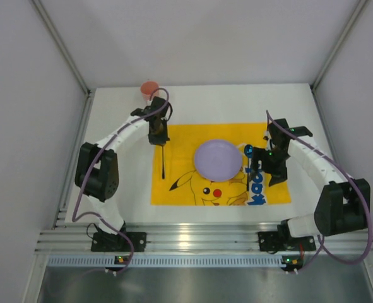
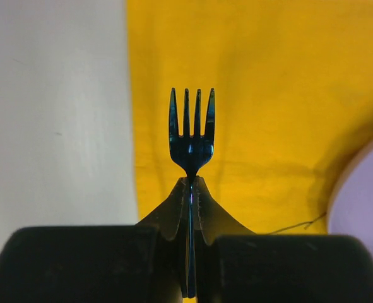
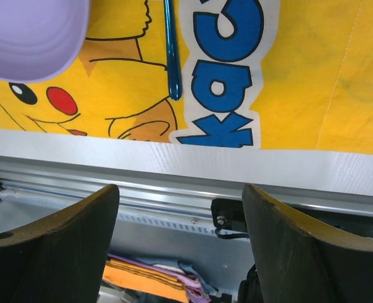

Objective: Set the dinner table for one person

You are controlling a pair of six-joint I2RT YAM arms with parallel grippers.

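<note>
Your left jaws are clenched on the handle of a dark blue metal fork (image 2: 191,136), with its tines over the left margin of the yellow Pikachu-printed cloth (image 1: 173,183). Your right jaws hang released, gripping nothing, above the cloth's right part. A round lilac plate (image 1: 218,158) sits mid-cloth, and a blue utensil handle (image 3: 171,57) lies just right of it. A pink cup (image 1: 149,88), its contents hidden, stands near the far edge of the large flat white worktop (image 1: 123,113). White worktop shows on every side of the cloth, and a ribbed aluminium rail (image 1: 199,238) runs along the near edge.
</note>
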